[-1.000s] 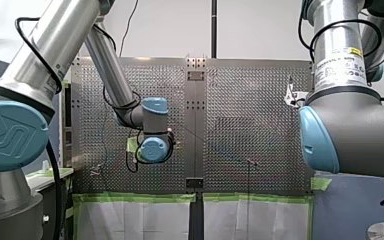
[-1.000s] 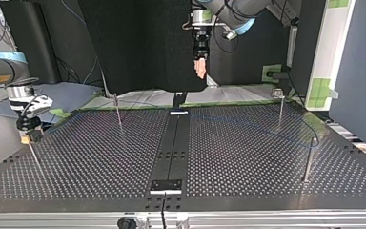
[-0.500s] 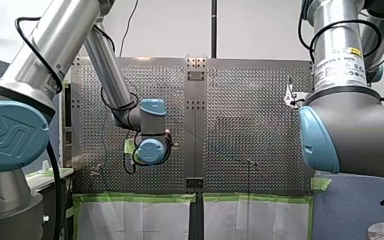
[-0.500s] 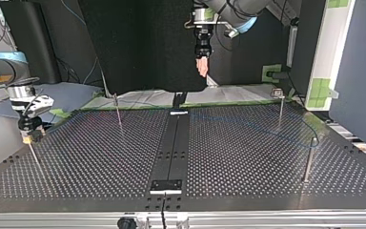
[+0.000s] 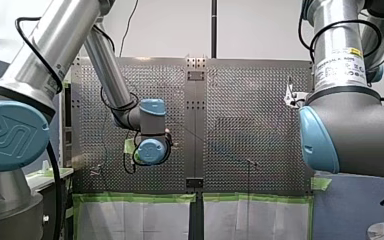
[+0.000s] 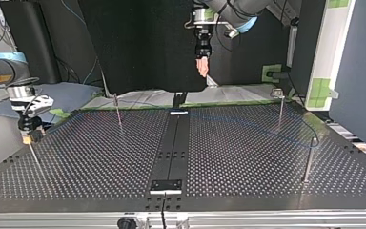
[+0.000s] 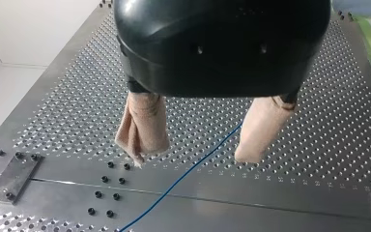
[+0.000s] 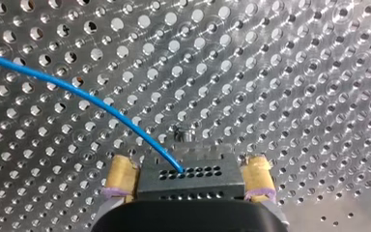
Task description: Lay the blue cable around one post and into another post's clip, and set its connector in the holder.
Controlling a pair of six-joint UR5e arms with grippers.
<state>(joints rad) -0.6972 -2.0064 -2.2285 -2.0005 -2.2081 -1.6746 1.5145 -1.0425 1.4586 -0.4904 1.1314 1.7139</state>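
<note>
The thin blue cable [image 8: 77, 92] ends in a black block with small holes [image 8: 188, 176], which sits between the yellow pads [image 8: 121, 180] of my right gripper [image 8: 189, 186]. That gripper is closed on the block, one pad against each side of it. In the top view my right gripper [image 6: 28, 136] stands over a thin post [image 6: 34, 157] at the left. My left gripper [image 7: 193, 154] hangs open high above the plate with nothing between its beige pads; the blue cable [image 7: 188, 171] runs across the plate below it. In the top view my left gripper [image 6: 202, 67] is well above the far edge.
Thin posts stand on the perforated table [image 6: 100, 157]: one far left of centre [image 6: 117, 109], one far right [image 6: 280, 107], one nearer right [image 6: 309, 160], where the faint cable [image 6: 267, 126] curves. A dark centre strip [image 6: 171, 152] carries small plates.
My left arm's wrist shifted a little to the front view's left and its gripper rose slightly in the top view. My right gripper stayed at the post.
</note>
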